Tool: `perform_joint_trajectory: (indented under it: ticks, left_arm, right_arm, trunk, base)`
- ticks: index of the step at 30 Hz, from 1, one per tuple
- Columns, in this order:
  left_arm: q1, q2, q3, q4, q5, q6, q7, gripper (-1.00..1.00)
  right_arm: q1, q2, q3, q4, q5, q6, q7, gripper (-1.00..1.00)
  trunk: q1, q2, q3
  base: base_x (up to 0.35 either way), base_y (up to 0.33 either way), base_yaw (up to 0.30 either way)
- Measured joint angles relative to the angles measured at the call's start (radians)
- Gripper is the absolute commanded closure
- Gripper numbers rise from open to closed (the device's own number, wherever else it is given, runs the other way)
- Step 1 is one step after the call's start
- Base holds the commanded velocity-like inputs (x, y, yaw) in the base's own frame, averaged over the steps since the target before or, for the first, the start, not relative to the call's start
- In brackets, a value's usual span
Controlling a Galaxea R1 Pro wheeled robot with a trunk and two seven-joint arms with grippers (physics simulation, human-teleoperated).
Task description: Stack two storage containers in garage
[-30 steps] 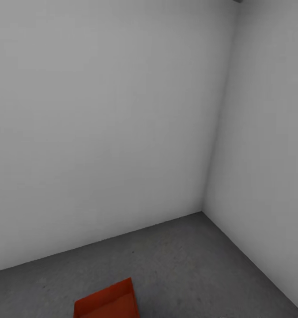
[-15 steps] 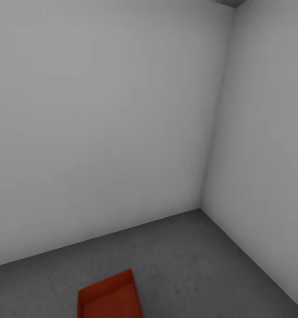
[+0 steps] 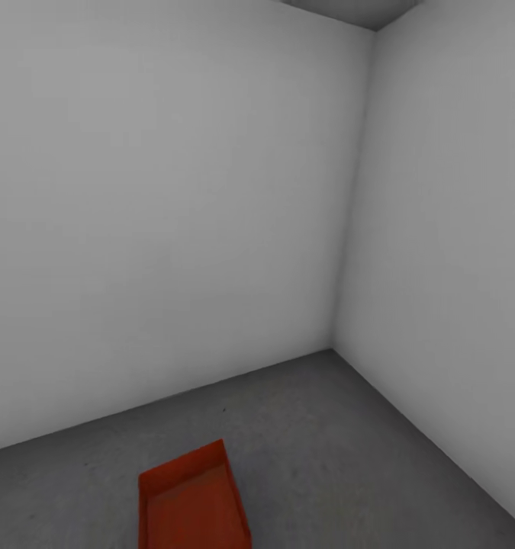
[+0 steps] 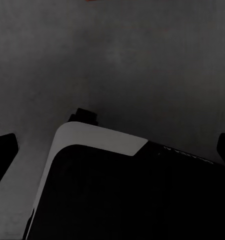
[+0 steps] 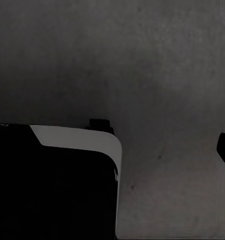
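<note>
Head view, storage container [image 3: 192, 499] on floor [image 3: 349, 450] near white walls [image 3: 173, 213]; pincer states unclear

— What's the room like?
— Two plain white walls [image 3: 173, 213] meet in a corner right of centre, and a sliver of grey ceiling [image 3: 349, 9] shows at the top.
— And underfoot?
— Dark grey mottled concrete floor [image 3: 326, 442] across the bottom of the frame, evenly and softly lit.

Black base [image 4: 127, 195] with rounded white-edged corners, dark fingertips [image 4: 2, 150] at the frame edges
</note>
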Motion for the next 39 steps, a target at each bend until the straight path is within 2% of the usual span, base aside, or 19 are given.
perform_joint_trajectory:
  ticks: [13, 39]
  left_arm:
    - [0.0, 0.0, 0.0, 0.0, 0.0, 0.0, 0.0, -1.0]
    - [0.0, 0.003, 0.0, -0.003, -0.003, -0.001, 0.002, -1.0]
  right_arm:
    - [0.0, -0.002, 0.0, 0.0, 0.0, 0.0, 0.004, -1.0]
    - [0.0, 0.004, 0.0, 0.0, -0.002, -0.01, -0.002, -1.0]
  trunk:
    - [0.0, 0.0, 0.0]
    - [-0.001, 0.0, -0.001]
  base:
    - [-0.319, 0.099, -0.292]
    - [-0.005, 0.002, -0.296]
